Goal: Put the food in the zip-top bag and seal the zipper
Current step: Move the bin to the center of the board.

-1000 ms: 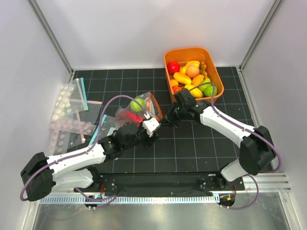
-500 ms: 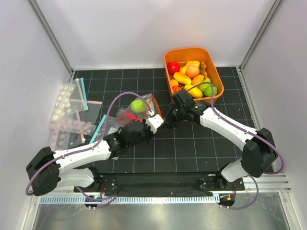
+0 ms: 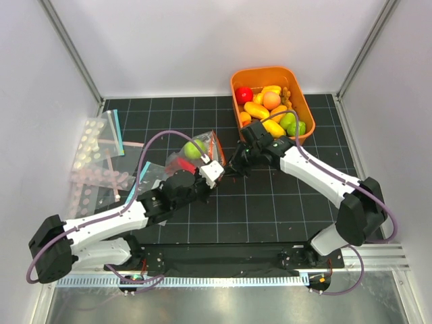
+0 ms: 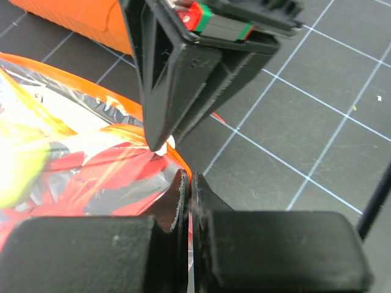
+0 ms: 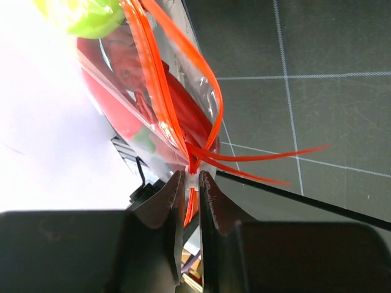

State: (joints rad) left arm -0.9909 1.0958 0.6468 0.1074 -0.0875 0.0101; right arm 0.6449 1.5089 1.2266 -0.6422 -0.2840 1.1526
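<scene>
Pinching the clear edge of the zip-top bag (image 4: 85, 102), the left fingers (image 4: 185, 183) are pressed flat together at the bottom centre of the left wrist view. A sliver of film is caught between them, and the red-orange zipper (image 4: 173, 154) runs down to their tips. Just to the right in the overhead view, the right fingers (image 3: 235, 166) meet the same bag at its right corner. The right wrist view shows them closed almost to touching on the zipper, whose two strips bow apart above the pinch and join between the tips. The bag is held up by its mouth above the black gridded tabletop (image 3: 270, 209) at the middle of the overhead frame, between the two arms, with the green fruit (image 3: 195, 148) and the red lobster (image 3: 177, 162) inside it.

In the left wrist view the fruit is only a washed-out yellow-green blur at the left edge. The lobster shows as red patches behind crinkled film, and its claws cannot be made out. From overhead the left fingers are mostly covered by the wrist's white block. The left half of the right wrist view is blown out to white. At upper right the orange bin (image 3: 266, 70) holds toy produce (image 3: 266, 108), its near corner covered by the right arm.

Flat bags (image 3: 101, 158) lie at the left of the overhead frame, and any print on them is too small to read.
</scene>
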